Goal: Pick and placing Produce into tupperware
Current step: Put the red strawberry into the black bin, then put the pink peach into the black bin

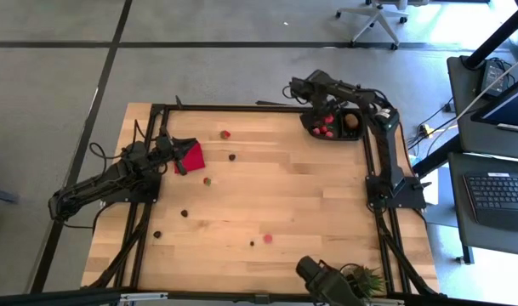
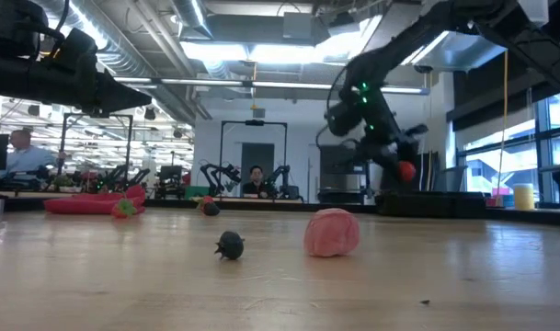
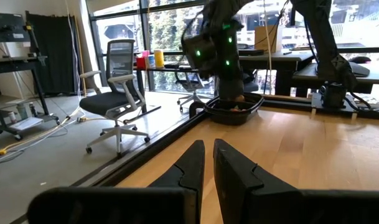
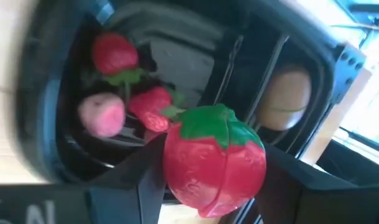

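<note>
Now the worktop point(image 1: 284, 204) is carrying scattered produce, the tray point(image 1: 357, 133) sitting at its far right corner; the right gripper point(image 4: 208, 180) is hovering over the tray, holding a strawberry point(image 4: 214, 158), while the left gripper point(image 3: 208, 165) is resting closed by the cloth point(image 1: 192, 156)

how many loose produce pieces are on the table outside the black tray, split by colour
red or pink pieces: 3
dark pieces: 4
total: 7
</note>
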